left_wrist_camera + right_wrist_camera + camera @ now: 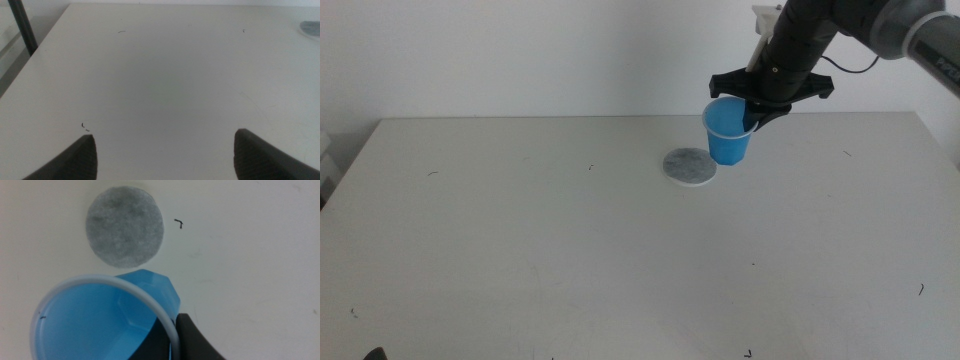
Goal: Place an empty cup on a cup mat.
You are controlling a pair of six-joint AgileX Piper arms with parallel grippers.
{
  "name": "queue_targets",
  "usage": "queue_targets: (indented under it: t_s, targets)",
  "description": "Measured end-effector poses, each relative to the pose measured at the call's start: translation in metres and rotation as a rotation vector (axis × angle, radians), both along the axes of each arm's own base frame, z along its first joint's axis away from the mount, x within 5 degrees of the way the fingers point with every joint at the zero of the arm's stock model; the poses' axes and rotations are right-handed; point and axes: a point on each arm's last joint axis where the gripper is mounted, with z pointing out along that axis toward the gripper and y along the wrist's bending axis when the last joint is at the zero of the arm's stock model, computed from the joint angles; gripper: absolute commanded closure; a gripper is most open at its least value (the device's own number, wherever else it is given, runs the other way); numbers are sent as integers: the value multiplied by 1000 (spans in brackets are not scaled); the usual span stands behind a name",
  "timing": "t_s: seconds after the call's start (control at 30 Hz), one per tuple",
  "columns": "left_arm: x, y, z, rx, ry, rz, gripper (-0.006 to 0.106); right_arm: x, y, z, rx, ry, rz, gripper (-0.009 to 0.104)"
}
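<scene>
The blue cup (727,131) is empty and hangs upright just right of the grey cup mat (690,167), low over the table. My right gripper (756,108) comes in from the upper right and is shut on the cup's right rim. In the right wrist view the cup (95,320) fills the near part, one jaw inside the wall and one outside, around the right gripper's point (172,340). The cup mat (125,226) lies bare beyond it. My left gripper (165,155) is open and empty, low near the table's front left.
The white table (570,260) carries only a few small dark marks. A white wall stands behind its far edge. A dark post (22,27) stands off the table's left side. The mat's edge (312,27) shows far off in the left wrist view.
</scene>
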Motion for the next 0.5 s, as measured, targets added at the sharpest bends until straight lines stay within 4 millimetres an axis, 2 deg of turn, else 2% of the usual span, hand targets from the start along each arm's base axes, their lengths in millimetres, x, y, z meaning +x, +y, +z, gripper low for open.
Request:
queue_targets:
  t_s: [0.17, 0.27, 0.5]
  targets:
    - [0, 0, 0, 0, 0, 0, -5, 30, 17, -14, 22, -40, 13, 95]
    - [0, 0, 0, 0, 0, 0, -5, 44, 26, -30, 46, -51, 19, 95]
    - [0, 0, 0, 0, 0, 0, -5, 57, 41, -62, 62, -32, 24, 94]
